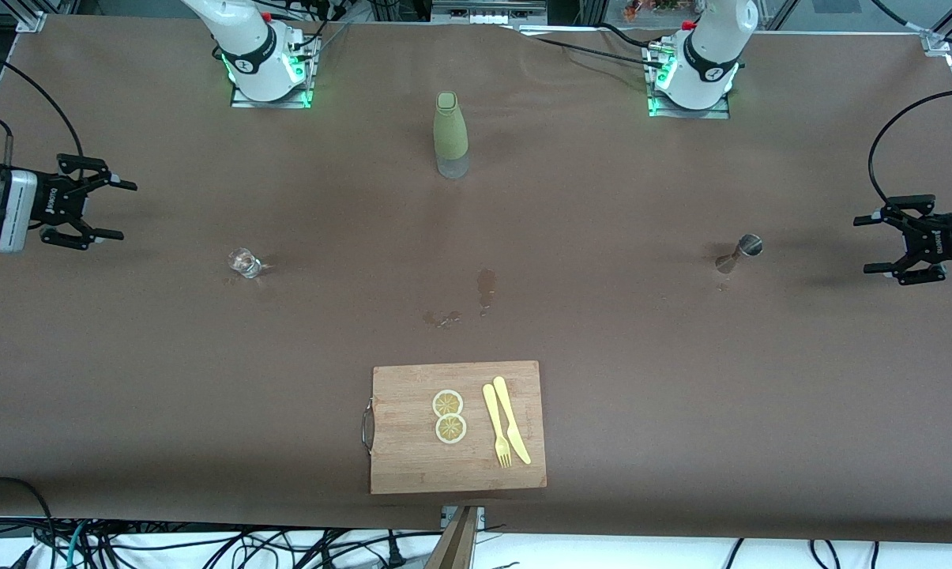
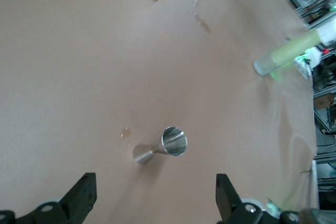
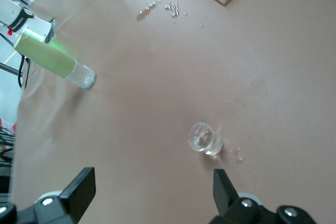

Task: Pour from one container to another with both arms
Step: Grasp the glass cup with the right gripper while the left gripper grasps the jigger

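Note:
A small steel jigger [image 1: 740,253] [image 2: 167,145] stands toward the left arm's end of the table. My left gripper [image 1: 868,244] [image 2: 155,205] hangs open over the table edge beside it, apart from it and holding nothing. Toward the right arm's end sits a small clear glass [image 1: 244,263] [image 3: 203,138]. My right gripper [image 1: 122,210] [image 3: 152,190] is open over that end, well short of the glass. A tall green bottle [image 1: 450,134] [image 2: 286,56] [image 3: 55,61] with a clear base stands upright between the two arm bases.
A wooden cutting board [image 1: 412,466] lies near the front camera, carrying two lemon slices [image 1: 449,415], a yellow fork [image 1: 497,431] and a yellow knife [image 1: 512,427]. Wet spots [image 1: 485,288] mark the brown cloth mid-table. Cables run along the table edges.

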`<state>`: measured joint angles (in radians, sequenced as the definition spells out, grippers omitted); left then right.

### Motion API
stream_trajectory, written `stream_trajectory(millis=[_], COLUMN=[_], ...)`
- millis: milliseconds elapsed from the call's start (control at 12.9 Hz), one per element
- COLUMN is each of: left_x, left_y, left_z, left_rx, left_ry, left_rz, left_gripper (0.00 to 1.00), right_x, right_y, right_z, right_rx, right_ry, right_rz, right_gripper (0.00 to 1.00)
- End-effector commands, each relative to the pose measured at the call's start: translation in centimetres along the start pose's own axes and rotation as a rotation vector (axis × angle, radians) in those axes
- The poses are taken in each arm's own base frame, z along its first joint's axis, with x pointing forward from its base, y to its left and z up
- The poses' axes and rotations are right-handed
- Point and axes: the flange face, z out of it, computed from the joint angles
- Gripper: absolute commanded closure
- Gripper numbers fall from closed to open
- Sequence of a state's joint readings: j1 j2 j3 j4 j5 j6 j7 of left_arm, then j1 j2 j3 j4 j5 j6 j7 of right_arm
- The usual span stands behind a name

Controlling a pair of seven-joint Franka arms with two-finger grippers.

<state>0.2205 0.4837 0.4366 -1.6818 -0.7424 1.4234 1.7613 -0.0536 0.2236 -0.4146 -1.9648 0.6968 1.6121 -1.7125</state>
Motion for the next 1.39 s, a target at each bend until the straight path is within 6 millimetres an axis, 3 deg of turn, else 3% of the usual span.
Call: stream_trajectory(millis=[0,154,386,618,772,850,1081,1236,1313], left_x=[-5.3,-9.8,-12.6,-14.6,-15.9,-16.7,-17.6,-17.5,-16.5], left_y=[-1.0,-1.8,-3.5,-4.5,-5.3,-5.3,-5.3,-5.4,-5.7], left_z=[2.2,4.4,8.9,14.6,18.9,20.1,21.0,21.5,22.3], left_rx=[-0.012,-0.02,-0.019,-0.035,-0.038,-0.046,-0.032,-0.046,-0.066], left_ry=[0.175,0.301,0.458,0.607,0.686,0.701,0.719,0.724,0.727], left_rz=[0.192,0.269,0.486,0.621,0.71,0.716,0.783,0.785,0.802], left_gripper=[0.0,0.0,0.0,0.0,0.0,0.0,0.0,0.0,0.0], right_x=[-6.1,-10.1,-12.7,-12.1,-11.5,-11.5,-12.6,-12.8,-12.4], right_y=[4.6,7.3,8.6,8.6,7.8,7.6,7.9,8.0,8.0], right_z=[4.2,7.8,13.3,18.6,21.0,21.7,23.5,25.1,25.6], right_rx=[-0.019,-0.055,-0.023,0.019,0.058,0.062,0.047,0.033,0.035], right_ry=[0.158,0.246,0.328,0.408,0.431,0.433,0.459,0.51,0.524], right_rz=[-0.177,-0.259,-0.349,-0.409,-0.428,-0.465,-0.496,-0.515,-0.522], right_gripper=[0.01,0.01,0.01,0.01,0.01,0.01,0.01,0.01,0.01])
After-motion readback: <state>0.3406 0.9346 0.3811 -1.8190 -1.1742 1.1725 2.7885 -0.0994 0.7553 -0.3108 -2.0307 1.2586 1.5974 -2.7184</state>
